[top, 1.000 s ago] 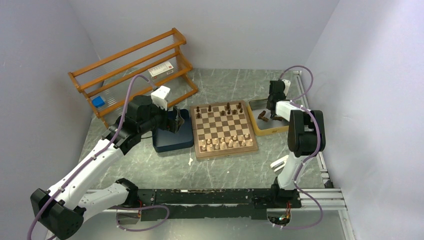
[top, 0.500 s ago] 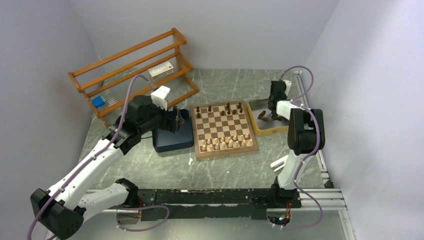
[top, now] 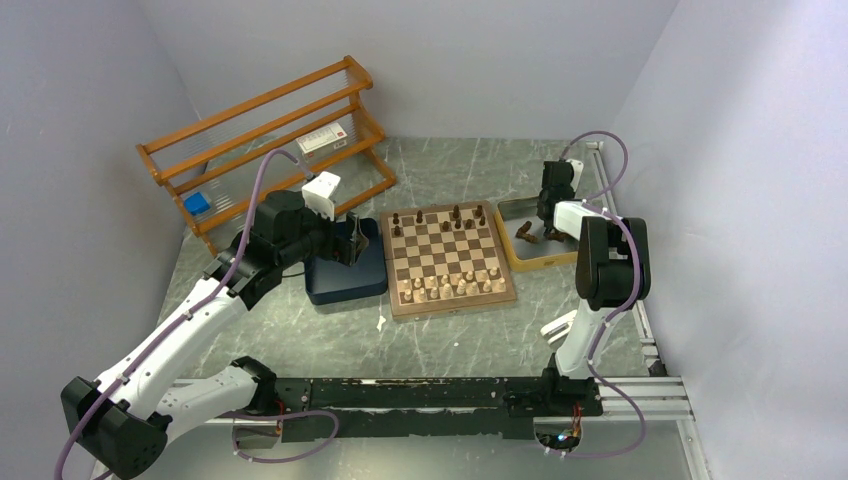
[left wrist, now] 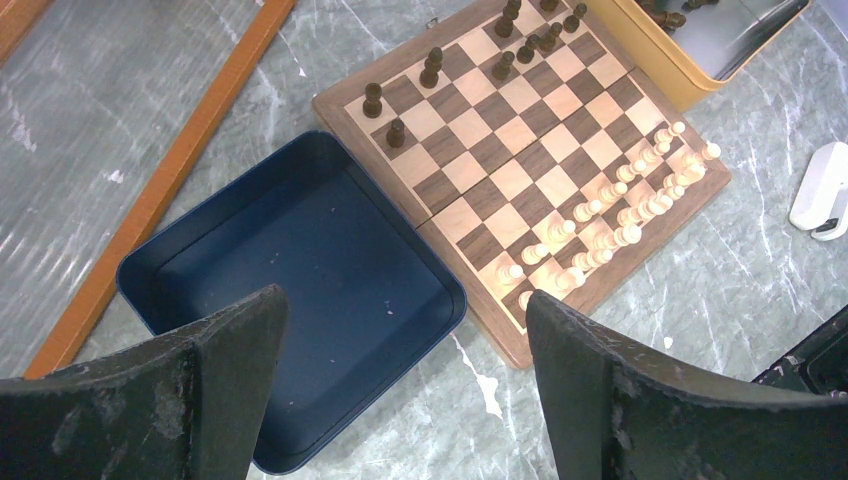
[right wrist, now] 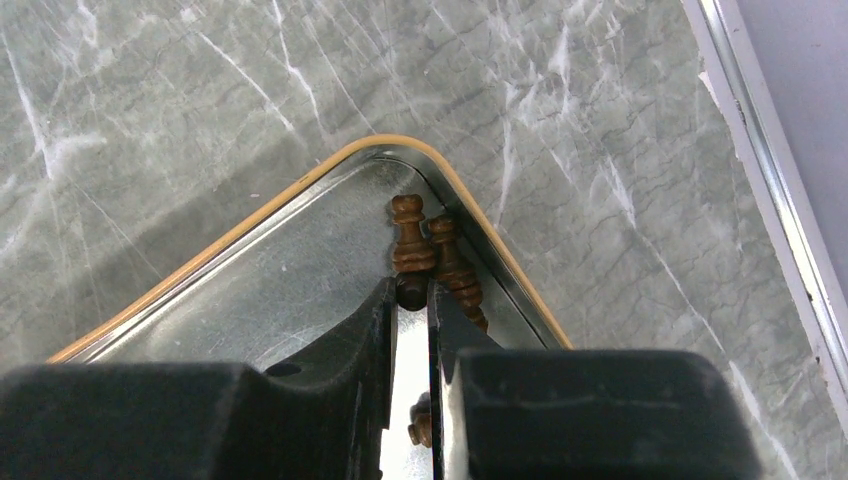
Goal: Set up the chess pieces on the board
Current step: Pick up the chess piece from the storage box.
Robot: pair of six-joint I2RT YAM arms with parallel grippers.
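1. Two jaws of your right gripper [right wrist: 410,293] stand nearly together, pinching the foot of a dark piece [right wrist: 407,235] that lies on its side in a corner of the yellow tray [right wrist: 290,260].
2. A second dark piece [right wrist: 455,268] lies just beside it, against the tray wall.
3. Your left gripper [left wrist: 400,305] hangs over the blue tray [left wrist: 300,290], its jaws spread wide.
4. Your board [top: 445,255] sits between the two trays, just beside each.
5. Several dark pieces [left wrist: 372,98] stand scattered on the board's far two rows, apart from one another.
6. Cream pieces [left wrist: 610,190] crowd the two near rows.
7. From above you can see a few more dark chessmen [top: 526,232] lying in the yellow tray, near your right gripper.
8. A wooden rack [top: 270,130] stands beyond the blue tray, and a small white object [left wrist: 825,185] lies on the table [top: 450,170] near the right arm's base.
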